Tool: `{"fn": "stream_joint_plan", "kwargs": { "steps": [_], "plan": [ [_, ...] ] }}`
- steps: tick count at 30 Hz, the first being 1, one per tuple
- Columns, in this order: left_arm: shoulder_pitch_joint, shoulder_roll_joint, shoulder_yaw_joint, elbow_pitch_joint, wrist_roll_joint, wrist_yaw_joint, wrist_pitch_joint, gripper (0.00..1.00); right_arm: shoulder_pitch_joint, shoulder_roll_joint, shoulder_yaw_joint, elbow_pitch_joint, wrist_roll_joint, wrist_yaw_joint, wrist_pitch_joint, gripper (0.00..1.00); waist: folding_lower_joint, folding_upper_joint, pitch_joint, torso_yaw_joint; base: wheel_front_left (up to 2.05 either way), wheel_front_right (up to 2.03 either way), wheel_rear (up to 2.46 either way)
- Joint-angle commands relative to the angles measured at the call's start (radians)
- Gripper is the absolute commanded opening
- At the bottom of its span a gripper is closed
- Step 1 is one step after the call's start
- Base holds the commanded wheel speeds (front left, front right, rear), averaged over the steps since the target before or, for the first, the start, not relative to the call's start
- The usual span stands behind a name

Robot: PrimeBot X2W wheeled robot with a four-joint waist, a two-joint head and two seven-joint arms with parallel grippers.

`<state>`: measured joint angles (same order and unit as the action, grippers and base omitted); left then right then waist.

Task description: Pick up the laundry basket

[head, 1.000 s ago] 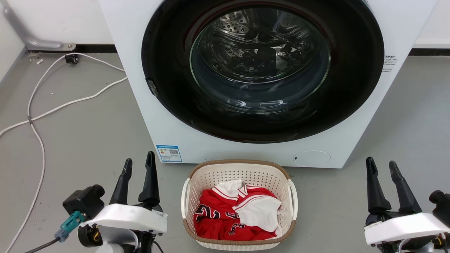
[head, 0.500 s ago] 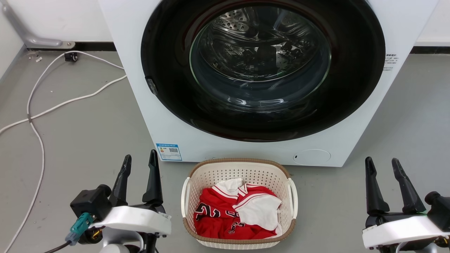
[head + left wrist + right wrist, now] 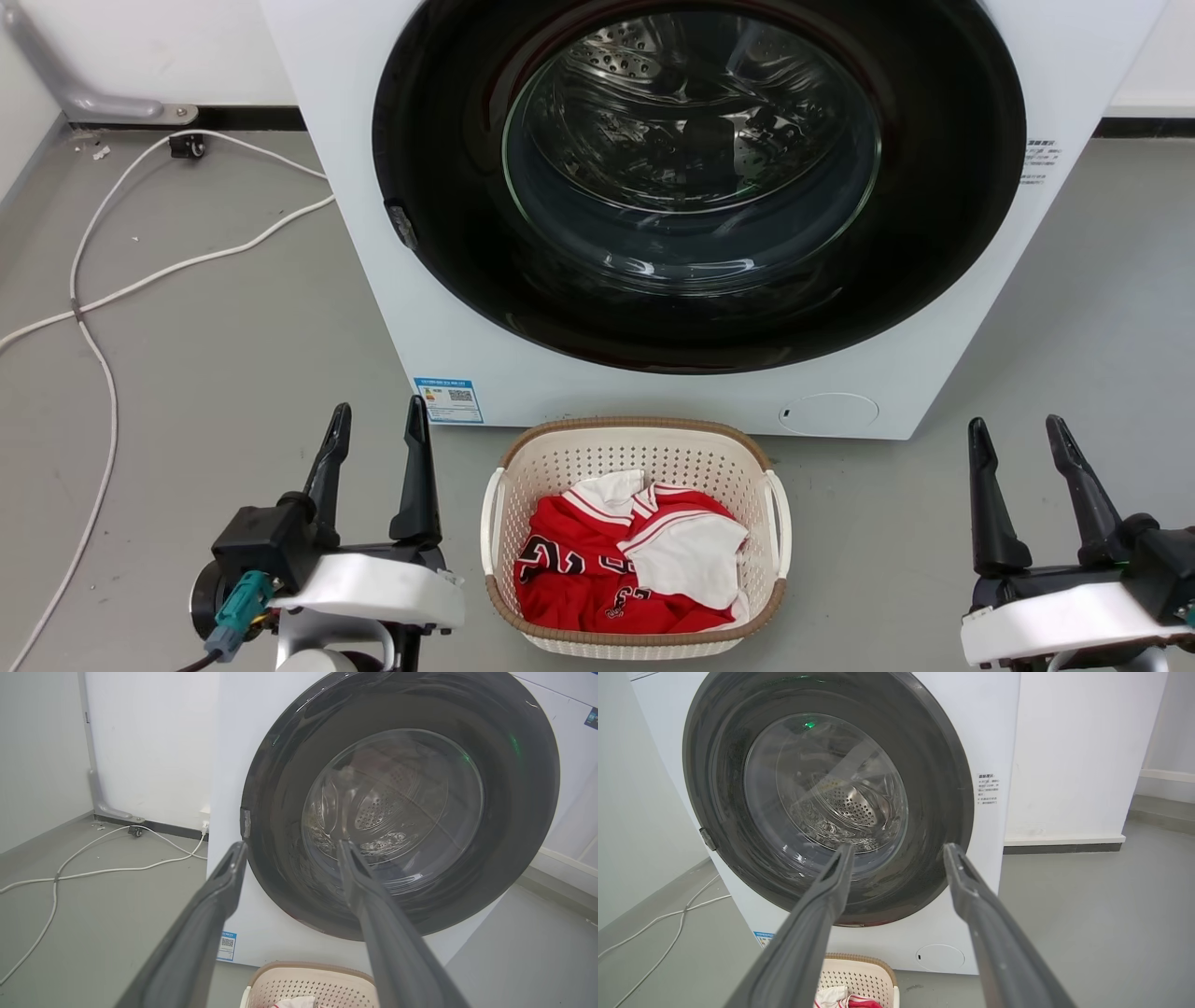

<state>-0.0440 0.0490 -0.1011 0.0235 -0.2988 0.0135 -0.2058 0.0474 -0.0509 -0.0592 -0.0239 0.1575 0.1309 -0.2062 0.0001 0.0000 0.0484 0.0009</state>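
The laundry basket [image 3: 637, 457], cream-white and perforated with a brown rim and white side handles, sits on the grey floor just in front of the washing machine. It holds red and white clothes [image 3: 635, 560]. My left gripper [image 3: 378, 420] stands open to the basket's left, fingers pointing level ahead, apart from it. To the basket's right, farther off, my right gripper [image 3: 1018, 434] is open too. The basket's far rim [image 3: 308, 970] peeks in at the bottom of the left wrist view between the open left gripper [image 3: 292, 851]; in the right wrist view the basket [image 3: 859, 975] lies below the open right gripper [image 3: 899, 854].
A white front-loading washing machine [image 3: 691, 187] with a shut dark round door stands right behind the basket. White cables [image 3: 112, 280] trail over the floor at the left, near a grey bracket [image 3: 93, 103] at the wall. Bare grey floor lies on both sides of the basket.
Both arms have shifted slightly inward and turned a little, and their fingers stay apart. The head view has dipped slightly. The basket has not moved.
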Motion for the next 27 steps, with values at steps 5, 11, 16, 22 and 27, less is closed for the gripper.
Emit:
{"fn": "stream_joint_plan", "kwargs": {
  "steps": [5,11,16,22,27],
  "plan": [
    [0.010,0.002,-0.007,-0.013,0.055,0.012,-0.018,1.00,0.013,0.000,-0.002,-0.016,-0.058,0.000,-0.018,1.00,-0.0001,0.0000,0.003,0.000,0.00,0.00,0.00],
    [0.013,0.002,-0.014,-0.017,0.105,0.015,-0.029,1.00,0.016,0.001,-0.002,-0.023,-0.108,0.000,-0.028,1.00,-0.0001,0.0000,0.007,0.000,0.00,0.00,0.00],
    [0.016,0.002,-0.017,-0.011,0.144,0.019,-0.038,1.00,0.022,0.001,-0.001,-0.025,-0.147,0.000,-0.038,1.00,-0.0001,0.0000,0.009,0.001,0.00,0.00,0.00],
    [0.021,0.002,-0.020,-0.008,0.188,0.025,-0.049,1.00,0.029,0.001,0.001,-0.028,-0.195,0.000,-0.050,1.00,-0.0001,0.0000,0.012,0.001,0.00,0.00,0.00],
    [0.026,0.002,-0.026,-0.007,0.224,0.032,-0.057,1.00,0.034,0.001,0.002,-0.030,-0.233,0.000,-0.058,1.00,-0.0001,0.0000,0.014,0.000,0.00,0.00,0.00]
  ]
}}
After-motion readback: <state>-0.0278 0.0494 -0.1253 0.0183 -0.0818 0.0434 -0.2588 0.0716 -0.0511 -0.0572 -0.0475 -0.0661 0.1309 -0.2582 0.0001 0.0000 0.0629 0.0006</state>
